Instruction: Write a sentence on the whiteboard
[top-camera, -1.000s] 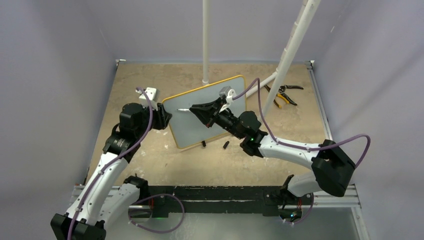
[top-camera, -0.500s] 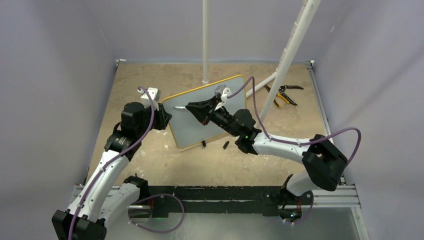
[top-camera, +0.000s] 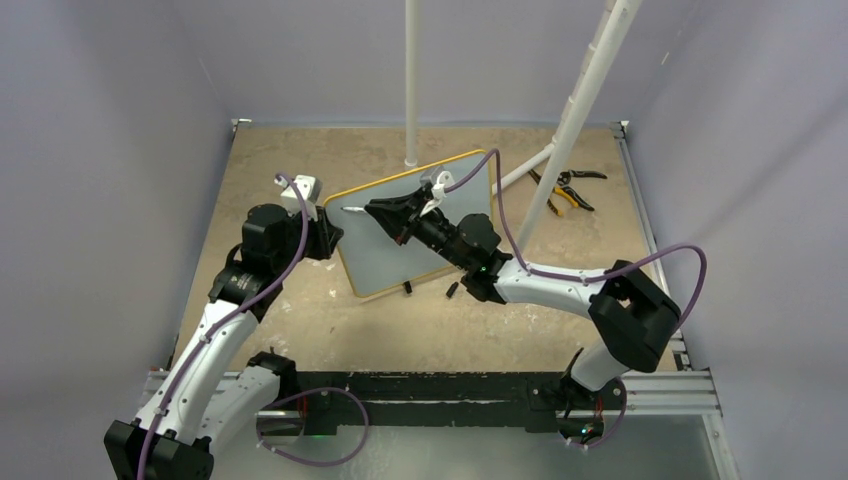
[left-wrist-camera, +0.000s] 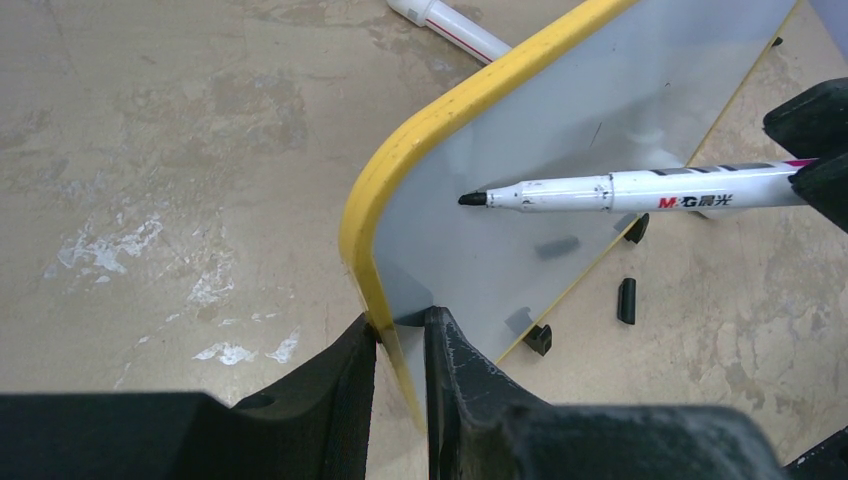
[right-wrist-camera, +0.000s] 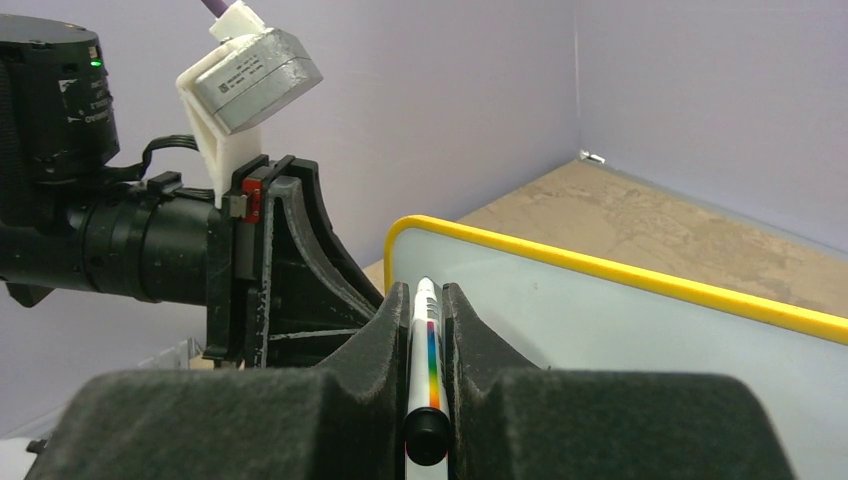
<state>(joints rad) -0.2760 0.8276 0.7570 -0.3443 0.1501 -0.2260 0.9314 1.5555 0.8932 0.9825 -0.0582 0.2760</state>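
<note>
We see the whiteboard (top-camera: 385, 262) propped at a tilt in the middle of the table (top-camera: 300, 330), its yellow frame toward 12 o'clock. At its 9 o'clock edge the left gripper (left-wrist-camera: 400, 325) is clenched on the frame, one finger on each face near the corner. The right gripper (right-wrist-camera: 426, 300) reaches over the board from 4 o'clock and grasps a white marker (left-wrist-camera: 610, 190), whose black tip points toward 9 o'clock, close to the upper left corner; we cannot tell whether the tip touches the surface. A small black piece (top-camera: 452, 290) lies at the board's 5 o'clock. Pliers (top-camera: 565, 188) lie well apart at 2 o'clock
</note>
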